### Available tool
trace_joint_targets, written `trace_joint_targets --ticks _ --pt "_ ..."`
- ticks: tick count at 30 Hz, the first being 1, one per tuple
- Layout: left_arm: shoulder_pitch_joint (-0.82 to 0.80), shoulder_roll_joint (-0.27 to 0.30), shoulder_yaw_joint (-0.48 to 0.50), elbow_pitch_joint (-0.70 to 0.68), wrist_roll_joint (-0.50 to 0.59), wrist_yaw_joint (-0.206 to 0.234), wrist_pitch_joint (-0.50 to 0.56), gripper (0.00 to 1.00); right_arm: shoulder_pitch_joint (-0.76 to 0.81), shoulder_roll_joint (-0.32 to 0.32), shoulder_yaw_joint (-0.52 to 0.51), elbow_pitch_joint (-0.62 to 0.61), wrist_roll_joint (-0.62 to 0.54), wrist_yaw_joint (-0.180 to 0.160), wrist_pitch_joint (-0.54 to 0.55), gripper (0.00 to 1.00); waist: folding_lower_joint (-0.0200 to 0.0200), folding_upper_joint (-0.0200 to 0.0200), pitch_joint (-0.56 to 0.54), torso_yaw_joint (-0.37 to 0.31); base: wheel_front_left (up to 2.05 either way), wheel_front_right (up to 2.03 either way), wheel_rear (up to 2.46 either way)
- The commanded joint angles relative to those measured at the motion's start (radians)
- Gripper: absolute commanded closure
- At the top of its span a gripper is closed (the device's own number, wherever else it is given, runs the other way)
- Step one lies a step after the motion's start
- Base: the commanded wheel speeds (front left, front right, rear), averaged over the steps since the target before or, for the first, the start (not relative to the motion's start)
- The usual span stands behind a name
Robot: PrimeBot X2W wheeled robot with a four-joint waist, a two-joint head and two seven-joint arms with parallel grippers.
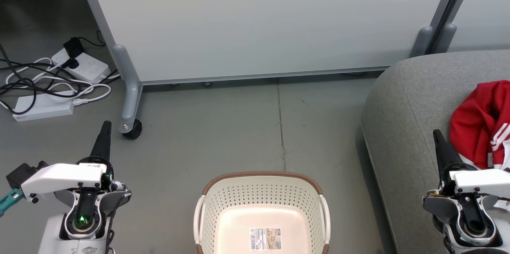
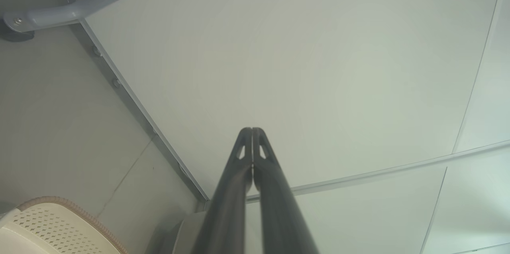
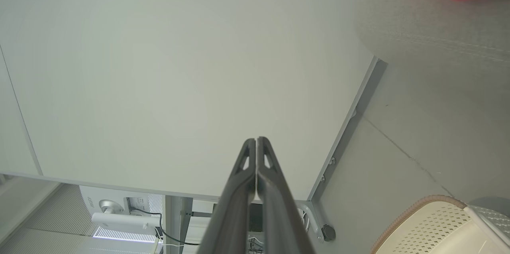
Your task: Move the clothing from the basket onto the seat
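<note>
My left gripper (image 1: 105,130) and my right gripper (image 1: 438,136) each have their two fingers pressed flat together, tip to tip, with nothing between them. Both wrist views show the same closed pair.

The clothing (image 1: 480,120) lies in a crumpled red heap on the seat (image 1: 402,126), just past my right gripper. The basket (image 1: 263,175) stands on the floor (image 1: 223,134) between my arms. As much of its bottom as I can see is bare except for a sticker (image 1: 265,239), so I judge the moving about done.

If I have to lift that heap again, I expect it to be light and completely limp. It should sag and trail from wherever I pinch it, and it has no stiff edge to steer by. The cloth looks smooth, so a single layer might slip out of thin fingers. The best hold seems to be the raised fold at the top of the heap, where several layers bunch together, taken deep between the fingers. The flat part by the white stripes (image 1: 500,134) looks like a poorer hold.
</note>
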Motion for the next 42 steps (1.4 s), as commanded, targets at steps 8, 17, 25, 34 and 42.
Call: trace_joint_targets --ticks 8,17,25,34,42 --pt "-0.052 -0.006 0.023 0.020 -0.063 -0.017 0.021 1.00 -0.042 -0.011 -0.004 0.021 0.069 0.002 0.008 1.00 0.0000 -0.0001 0.003 -0.003 0.00 0.00 0.00" --pt "-0.072 -0.013 0.039 0.040 -0.117 -0.027 0.040 1.00 -0.063 -0.012 -0.007 0.046 0.130 0.002 0.010 1.00 0.0000 -0.0001 0.006 -0.007 0.00 0.00 0.00" --pt "-0.090 -0.022 0.053 0.059 -0.162 -0.035 0.058 1.00 -0.080 -0.012 -0.009 0.064 0.180 0.002 0.012 1.00 0.0000 -0.0001 0.009 -0.011 0.00 0.00 0.00" --pt "-0.098 -0.026 0.059 0.066 -0.182 -0.038 0.065 1.00 -0.086 -0.013 -0.010 0.075 0.206 0.002 0.012 1.00 0.0000 -0.0001 0.011 -0.013 0.00 0.00 0.00" --pt "-0.098 -0.026 0.059 0.065 -0.182 -0.038 0.065 1.00 -0.086 -0.013 -0.010 0.075 0.206 0.002 0.012 1.00 0.0000 -0.0001 0.011 -0.013 0.00 0.00 0.00"
